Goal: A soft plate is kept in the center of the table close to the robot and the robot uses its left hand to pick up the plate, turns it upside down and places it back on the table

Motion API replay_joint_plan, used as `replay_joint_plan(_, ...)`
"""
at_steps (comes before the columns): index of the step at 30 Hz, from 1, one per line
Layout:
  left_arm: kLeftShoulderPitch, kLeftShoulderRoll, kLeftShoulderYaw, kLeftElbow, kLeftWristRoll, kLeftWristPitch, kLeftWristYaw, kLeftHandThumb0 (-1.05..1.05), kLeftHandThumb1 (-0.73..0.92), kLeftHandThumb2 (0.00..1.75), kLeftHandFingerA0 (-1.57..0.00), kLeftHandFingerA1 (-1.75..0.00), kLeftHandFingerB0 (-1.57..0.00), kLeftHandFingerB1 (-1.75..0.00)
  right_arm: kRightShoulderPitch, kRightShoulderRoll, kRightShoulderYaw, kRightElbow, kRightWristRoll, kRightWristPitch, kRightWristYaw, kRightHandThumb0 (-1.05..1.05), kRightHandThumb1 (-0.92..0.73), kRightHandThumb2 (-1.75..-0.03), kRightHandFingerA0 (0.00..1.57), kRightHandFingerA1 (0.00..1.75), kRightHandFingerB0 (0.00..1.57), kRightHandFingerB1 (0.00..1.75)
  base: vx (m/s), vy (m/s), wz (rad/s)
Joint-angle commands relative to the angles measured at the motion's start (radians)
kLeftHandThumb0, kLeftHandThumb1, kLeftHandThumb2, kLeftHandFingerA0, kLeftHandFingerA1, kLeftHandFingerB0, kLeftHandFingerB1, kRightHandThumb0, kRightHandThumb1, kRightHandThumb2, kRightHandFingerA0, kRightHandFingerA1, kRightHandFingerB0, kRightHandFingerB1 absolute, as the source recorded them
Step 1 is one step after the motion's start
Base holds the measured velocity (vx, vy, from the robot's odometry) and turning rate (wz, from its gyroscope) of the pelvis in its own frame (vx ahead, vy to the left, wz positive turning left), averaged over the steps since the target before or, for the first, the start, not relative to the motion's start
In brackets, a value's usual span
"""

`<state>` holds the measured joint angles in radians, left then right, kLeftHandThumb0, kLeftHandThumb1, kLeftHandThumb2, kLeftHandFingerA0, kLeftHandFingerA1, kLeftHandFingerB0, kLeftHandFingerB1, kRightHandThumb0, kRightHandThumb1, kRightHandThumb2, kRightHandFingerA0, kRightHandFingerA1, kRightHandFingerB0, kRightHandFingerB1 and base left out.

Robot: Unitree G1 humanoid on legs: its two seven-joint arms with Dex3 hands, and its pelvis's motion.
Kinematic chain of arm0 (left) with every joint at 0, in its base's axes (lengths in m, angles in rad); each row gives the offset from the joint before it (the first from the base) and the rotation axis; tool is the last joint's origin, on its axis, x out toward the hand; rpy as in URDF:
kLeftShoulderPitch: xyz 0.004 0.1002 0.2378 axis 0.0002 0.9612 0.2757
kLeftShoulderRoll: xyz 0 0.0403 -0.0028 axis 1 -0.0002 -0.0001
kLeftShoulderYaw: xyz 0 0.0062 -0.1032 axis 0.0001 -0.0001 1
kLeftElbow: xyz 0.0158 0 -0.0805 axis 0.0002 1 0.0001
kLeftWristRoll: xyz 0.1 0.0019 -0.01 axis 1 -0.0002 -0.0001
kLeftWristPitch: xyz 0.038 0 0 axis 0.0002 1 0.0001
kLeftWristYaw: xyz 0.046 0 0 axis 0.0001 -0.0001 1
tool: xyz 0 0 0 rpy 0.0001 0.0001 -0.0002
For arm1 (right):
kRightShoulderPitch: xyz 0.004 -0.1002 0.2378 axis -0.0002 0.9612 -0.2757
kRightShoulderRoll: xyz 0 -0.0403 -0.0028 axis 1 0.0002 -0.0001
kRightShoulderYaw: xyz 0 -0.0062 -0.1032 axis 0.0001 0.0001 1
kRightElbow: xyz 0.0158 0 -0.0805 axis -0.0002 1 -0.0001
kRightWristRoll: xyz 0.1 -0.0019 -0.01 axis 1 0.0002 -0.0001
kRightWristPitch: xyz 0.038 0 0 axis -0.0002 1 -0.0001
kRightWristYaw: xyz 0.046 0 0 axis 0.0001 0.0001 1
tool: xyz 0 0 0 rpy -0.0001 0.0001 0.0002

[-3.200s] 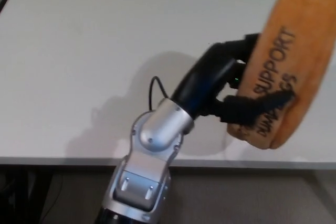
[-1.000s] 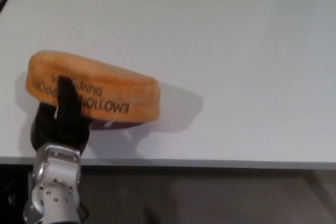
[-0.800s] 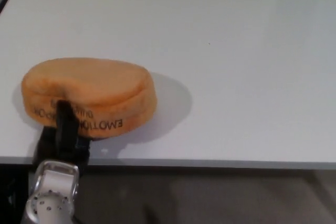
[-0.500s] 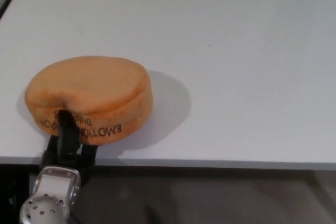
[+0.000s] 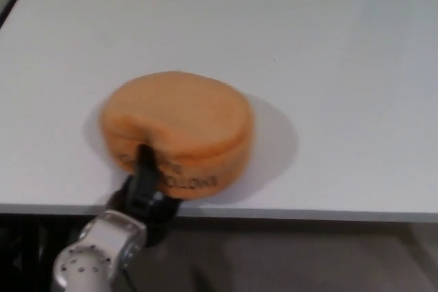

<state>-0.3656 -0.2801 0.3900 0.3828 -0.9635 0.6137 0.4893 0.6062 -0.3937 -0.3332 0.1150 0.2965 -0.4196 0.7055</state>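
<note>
Silver wrist housing (image 5: pixel 92 261) of the left arm rises from the bottom edge, and the black left hand (image 5: pixel 145 193) above it is clamped on the near rim of the soft, round orange plush plate (image 5: pixel 179 128). One black finger (image 5: pixel 146 167) lies up the plate's side wall, pressing a dent into it, across dark printed lettering that is too blurred to read. The plate is held domed side up just above the white table (image 5: pixel 328 52), close to its near edge, extending up and to the right of the hand. Beyond it the tabletop runs off to the far edge.
</note>
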Motion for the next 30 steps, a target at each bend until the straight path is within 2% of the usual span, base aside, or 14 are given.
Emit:
replay_joint_plan(1, 0.047, -0.136, -0.080, -0.032, 0.004, 0.120, 0.068, -0.40, 0.74, 0.67, -0.96, -1.75, -0.60, -1.48, -0.009, -0.014, -0.011, 0.015, 0.017, -0.015, 0.012, -0.82, -0.68, -1.01, 0.24, 0.51, 0.00, 0.13, 0.00, 0.000, 0.00)
replay_joint_plan(12, -0.005, -0.211, -0.146, -0.107, -0.027, 0.052, 0.144, -0.41, 0.74, 0.63, -0.95, -1.75, -0.55, -1.47, -0.009, -0.017, -0.012, 0.019, 0.011, -0.026, 0.017, -0.77, -0.68, -1.02, 0.17, 0.49, 0.00, 0.16, 0.00, 0.000, 0.00)
replay_joint_plan(13, -0.002, -0.221, -0.145, -0.107, -0.018, 0.027, 0.156, -0.41, 0.72, 0.66, -0.94, -1.75, -0.51, -1.42, -0.008, -0.019, -0.016, 0.018, 0.011, -0.025, 0.015, -0.74, -0.82, -0.65, 0.27, 0.37, 0.00, 0.17, 0.00, 0.000, 0.00)
replay_joint_plan(14, 0.004, -0.224, -0.149, -0.108, -0.012, 0.014, 0.154, -0.42, 0.76, 0.63, -0.95, -1.75, -0.50, -1.55, -0.005, -0.022, -0.019, 0.016, 0.014, -0.019, 0.015, -0.76, -0.65, -1.00, 0.20, 0.50, 0.00, 0.18, 0.00, 0.000, 0.00)
replay_joint_plan(15, 0.011, -0.222, -0.155, -0.110, -0.008, 0.009, 0.143, -0.42, 0.76, 0.63, -0.95, -1.75, -0.50, -1.55, -0.002, -0.023, -0.020, 0.012, 0.017, -0.009, 0.016, -0.76, -0.65, -1.00, 0.20, 0.50, 0.00, 0.18, 0.00, 0.000, 0.00)
replay_joint_plan(16, 0.013, -0.224, -0.153, -0.111, -0.012, 0.002, 0.147, -0.43, 0.76, 0.63, -0.94, -1.75, -0.47, -1.48, -0.002, -0.022, -0.019, 0.012, 0.023, -0.006, 0.020, -0.73, -0.82, -0.65, 0.26, 0.37, 0.00, 0.17, 0.00, 0.000, 0.00)
replay_joint_plan(17, 0.017, -0.226, -0.147, -0.114, -0.016, -0.007, 0.153, -0.43, 0.76, 0.63, -0.94, -1.75, -0.47, -1.48, -0.002, -0.020, -0.017, 0.011, 0.033, -0.002, 0.027, -0.73, -0.82, -0.65, 0.26, 0.37, 0.00, 0.17, 0.00, 0.000, 0.00)
replay_joint_plan(18, 0.017, -0.224, -0.145, -0.115, -0.018, -0.010, 0.156, -0.43, 0.76, 0.63, -0.95, -1.75, -0.48, -1.51, -0.004, -0.020, -0.016, 0.010, 0.028, 0.000, 0.024, -0.76, -0.65, -1.02, 0.16, 0.49, 0.00, 0.18, 0.00, 0.000, 0.00)
replay_joint_plan(19, 0.017, -0.221, -0.142, -0.118, -0.020, -0.013, 0.160, -0.43, 0.76, 0.63, -0.95, -1.75, -0.48, -1.51, -0.006, -0.020, -0.013, 0.009, 0.022, 0.002, 0.019, -0.76, -0.65, -1.02, 0.16, 0.49, 0.00, 0.18, 0.00, 0.000, 0.00)
replay_joint_plan(20, 0.018, -0.221, -0.140, -0.120, -0.022, -0.015, 0.167, -0.42, 0.76, 0.63, -0.94, -1.75, -0.47, -1.50, -0.006, -0.020, -0.013, 0.013, 0.021, -0.001, 0.020, -0.75, -0.82, -0.65, 0.26, 0.37, 0.00, 0.17, 0.00, 0.000, 0.00)
replay_joint_plan(21, 0.019, -0.221, -0.139, -0.121, -0.023, -0.017, 0.171, -0.42, 0.76, 0.63, -0.94, -1.75, -0.47, -1.50, -0.005, -0.020, -0.013, 0.014, 0.020, -0.002, 0.021, -0.75, -0.82, -0.65, 0.26, 0.37, 0.00, 0.17, 0.00, 0.000, 0.00)
replay_joint_plan(22, 0.022, -0.221, -0.140, -0.125, -0.020, -0.026, 0.167, -0.41, 0.76, 0.63, -0.94, -1.75, -0.49, -1.49, -0.006, -0.019, -0.013, 0.014, 0.020, -0.004, 0.021, -0.75, -0.81, -0.66, 0.26, 0.37, 0.00, 0.17, 0.00, 0.000, 0.00)
replay_joint_plan(23, 0.026, -0.220, -0.147, -0.129, -0.010, -0.035, 0.165, -0.42, 0.77, 0.64, -0.94, -1.75, -0.51, -1.50, -0.006, -0.020, -0.013, 0.014, 0.020, 0.000, 0.021, -0.77, -0.64, -1.01, 0.20, 0.50, 0.00, 0.17, 0.00, 0.000, 0.00)
replay_joint_plan(30, 0.041, -0.203, -0.179, -0.105, 0.023, -0.069, 0.121, -0.46, 0.80, 0.65, -0.92, -1.75, -0.62, -1.62, 0.001, -0.017, -0.016, 0.016, 0.034, 0.006, 0.030, -0.85, -0.70, -1.02, 0.20, 0.50, 0.00, 0.10, 0.00, 0.000, 0.00)
